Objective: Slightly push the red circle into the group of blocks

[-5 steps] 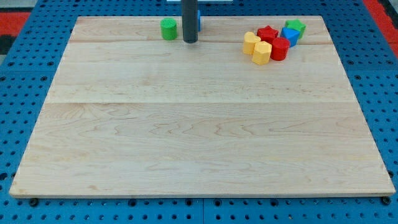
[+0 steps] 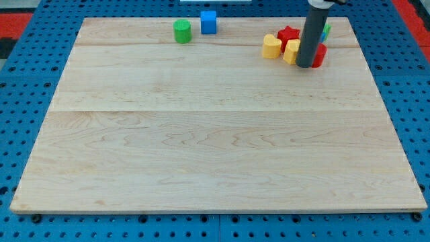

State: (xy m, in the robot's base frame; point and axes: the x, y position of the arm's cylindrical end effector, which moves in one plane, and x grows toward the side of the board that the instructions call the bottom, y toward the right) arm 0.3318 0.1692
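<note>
- In the camera view, my tip (image 2: 307, 65) sits at the view's top right. It touches, or nearly touches, the bottom-left side of the red circle (image 2: 320, 55).
- The rod hides most of the red circle. Only its right part shows. It is at the bottom-right edge of the group and looks as if it already touches the group.
- This arm has no hand, only the rod, so there is nothing to open, close or hold.
- To do this step well, I think the push must be very small and slow, going up and left toward the group.
- I think my tip should meet the middle of the red circle, so it does not slip off to one side.
- A hard push could scatter the yellow blocks.
- Count of yellow: two, one yellow block (image 2: 271, 46) on the left and another yellow block (image 2: 291, 51) just beside the rod.
- Count of red: two, the red circle and a red star (image 2: 289, 33).
- Count of green: two, a green circle (image 2: 181, 31) well apart at the top left, and a green block (image 2: 326, 29) peeking out behind the rod.
- Count of blue: two, a blue cube (image 2: 208, 21) near the green circle, and a blue block partly hidden behind the rod.
- The rod may hide more blocks. I cannot tell.
- All of them sit on the wooden table (image 2: 215, 148).
</note>
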